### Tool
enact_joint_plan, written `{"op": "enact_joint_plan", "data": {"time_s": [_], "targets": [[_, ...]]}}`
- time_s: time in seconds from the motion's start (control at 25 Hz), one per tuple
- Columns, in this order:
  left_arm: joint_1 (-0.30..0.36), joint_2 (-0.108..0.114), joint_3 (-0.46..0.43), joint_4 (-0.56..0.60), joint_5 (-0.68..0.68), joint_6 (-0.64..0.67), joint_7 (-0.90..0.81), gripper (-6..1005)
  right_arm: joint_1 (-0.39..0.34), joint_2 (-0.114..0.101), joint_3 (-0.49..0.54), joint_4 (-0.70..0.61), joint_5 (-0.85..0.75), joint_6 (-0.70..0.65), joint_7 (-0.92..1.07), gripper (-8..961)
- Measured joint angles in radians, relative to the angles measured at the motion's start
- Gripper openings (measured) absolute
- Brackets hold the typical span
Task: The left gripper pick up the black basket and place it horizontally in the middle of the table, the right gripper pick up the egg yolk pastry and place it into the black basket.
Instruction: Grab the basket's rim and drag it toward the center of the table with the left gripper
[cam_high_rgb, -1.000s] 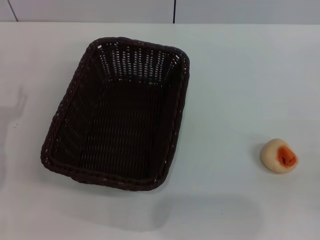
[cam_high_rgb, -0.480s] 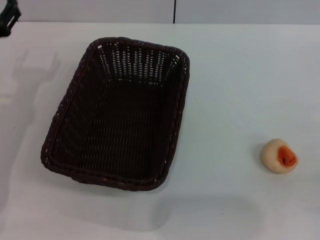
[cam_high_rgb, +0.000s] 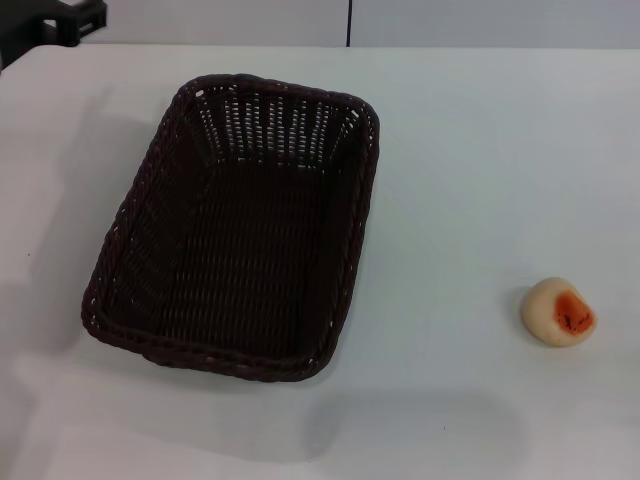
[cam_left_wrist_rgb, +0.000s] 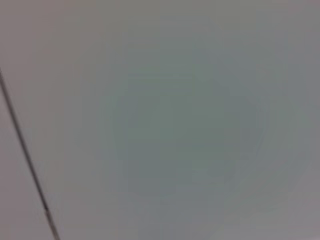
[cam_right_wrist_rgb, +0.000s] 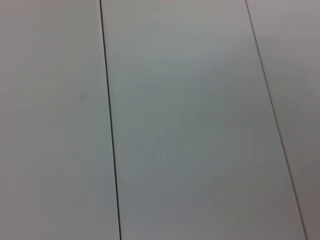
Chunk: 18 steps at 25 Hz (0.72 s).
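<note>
The black basket (cam_high_rgb: 238, 228) is empty and rests on the white table (cam_high_rgb: 480, 170), left of centre, its long side running away from me and slightly tilted. The egg yolk pastry (cam_high_rgb: 558, 312) lies on the table at the right, well apart from the basket, its orange patch facing front-right. A black part of my left gripper (cam_high_rgb: 72, 20) shows at the far left corner, over the table's back edge and clear of the basket. My right gripper is out of view. Both wrist views show only plain pale panels with thin dark seams.
The table's back edge (cam_high_rgb: 450, 47) runs along the top of the head view, with a pale wall and a dark vertical seam (cam_high_rgb: 349, 22) behind it. Soft shadows lie on the table at the left and the front.
The left gripper has come into view at the far left corner and moved right along the back edge. The basket and the pastry have not moved.
</note>
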Motion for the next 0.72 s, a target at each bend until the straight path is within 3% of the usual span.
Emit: {"op": "enact_joint_plan", "data": {"time_s": [0.04, 0.08, 0.12, 0.16, 0.24, 0.28, 0.44, 0.72], "targets": [[-0.017, -0.034, -0.05, -0.087, -0.001, -0.177, 0.062, 769, 0.0, 0.0, 0.0, 0.0, 0.0, 0.0, 0.0, 755], [-0.017, -0.034, -0.05, -0.087, -0.001, -0.177, 0.062, 767, 0.0, 0.0, 0.0, 0.0, 0.0, 0.0, 0.0, 755], [-0.045, -0.073, -0.111, -0.176, -0.002, -0.358, 0.126, 766, 0.0, 0.0, 0.0, 0.0, 0.0, 0.001, 0.0, 755], [-0.045, -0.073, -0.111, -0.176, -0.002, -0.358, 0.126, 764, 0.0, 0.0, 0.0, 0.0, 0.0, 0.001, 0.0, 755], [-0.102, -0.086, -0.153, -0.273, -0.001, -0.594, 0.157, 761, 0.0, -0.001, 0.0, 0.001, 0.0, 0.001, 0.0, 755], [-0.102, -0.086, -0.153, -0.273, -0.001, -0.594, 0.157, 760, 0.0, -0.001, 0.0, 0.001, 0.0, 0.001, 0.0, 755], [-0.182, -0.083, -0.176, -0.325, 0.003, -0.85, 0.155, 754, -0.005, -0.001, -0.002, 0.001, -0.001, 0.002, 0.0, 755], [-0.243, -0.087, -0.166, -0.296, 0.004, -1.039, 0.144, 743, -0.019, 0.0, -0.002, 0.002, -0.001, 0.003, 0.0, 755]]}}
